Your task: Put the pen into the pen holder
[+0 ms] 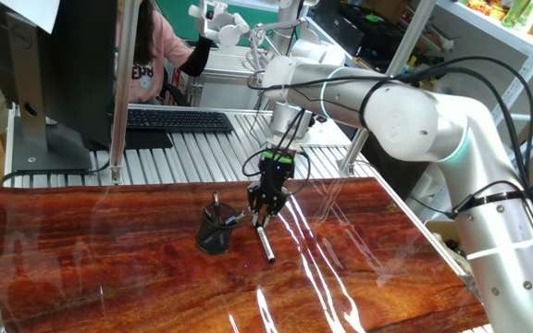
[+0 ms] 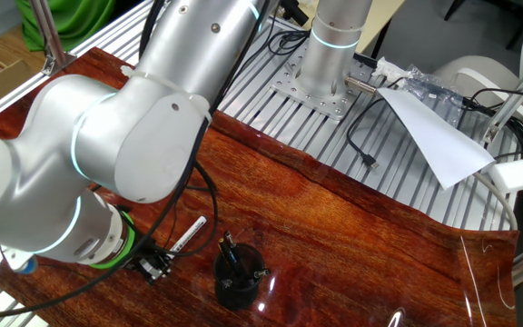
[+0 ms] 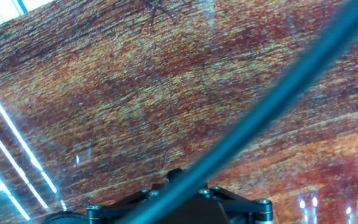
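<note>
1. A reddish wood table (image 1: 109, 268) is carrying the pen holder (image 1: 216, 229).
2. The gripper (image 1: 262, 215) is clamping the pen (image 1: 265, 242), which lies on the table just beside the holder.
3. Judged step: grasping; next calls for uprighting it over the rim.

From my seat, the arm (image 1: 405, 116) reaches in from the right of one fixed view, its white links bent at a big elbow joint, then sloping down toward the table. The wrist points nearly straight down, green ring above the black gripper (image 1: 263, 219), which hangs low over the wood. Its fingers are closed on the pen (image 1: 265, 242) (the barrel sticks out along the table). In the other fixed view the elbow leaves the fingers in sight.
</note>
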Robot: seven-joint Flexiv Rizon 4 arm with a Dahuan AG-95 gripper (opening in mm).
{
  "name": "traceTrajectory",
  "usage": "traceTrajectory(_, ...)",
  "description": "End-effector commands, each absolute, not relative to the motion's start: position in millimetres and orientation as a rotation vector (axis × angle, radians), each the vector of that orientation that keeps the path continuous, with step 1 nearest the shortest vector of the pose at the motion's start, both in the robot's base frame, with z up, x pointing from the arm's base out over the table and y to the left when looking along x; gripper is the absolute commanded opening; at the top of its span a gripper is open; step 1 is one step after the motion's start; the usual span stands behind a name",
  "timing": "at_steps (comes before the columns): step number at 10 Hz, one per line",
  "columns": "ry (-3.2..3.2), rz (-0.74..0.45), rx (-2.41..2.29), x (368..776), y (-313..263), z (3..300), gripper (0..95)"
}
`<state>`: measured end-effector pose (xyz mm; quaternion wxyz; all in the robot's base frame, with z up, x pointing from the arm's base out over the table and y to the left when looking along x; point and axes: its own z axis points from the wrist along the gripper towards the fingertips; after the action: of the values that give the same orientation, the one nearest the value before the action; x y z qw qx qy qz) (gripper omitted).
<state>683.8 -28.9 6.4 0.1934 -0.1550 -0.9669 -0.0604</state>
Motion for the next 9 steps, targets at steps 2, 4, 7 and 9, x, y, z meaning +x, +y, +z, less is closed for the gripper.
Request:
traceTrajectory(2, -2.714, -0.168, -0.439, 683, -29, 6, 0.0)
traceTrajectory(4, -2.718, -0.162, -0.441, 682, -29, 7, 0.0)
traceTrajectory(7, -2.733, -0.147, -0.441, 678, -30, 15, 0.0)
traceTrajectory(9, -2.740, -0.134, -0.445, 673, -28, 22, 0.0)
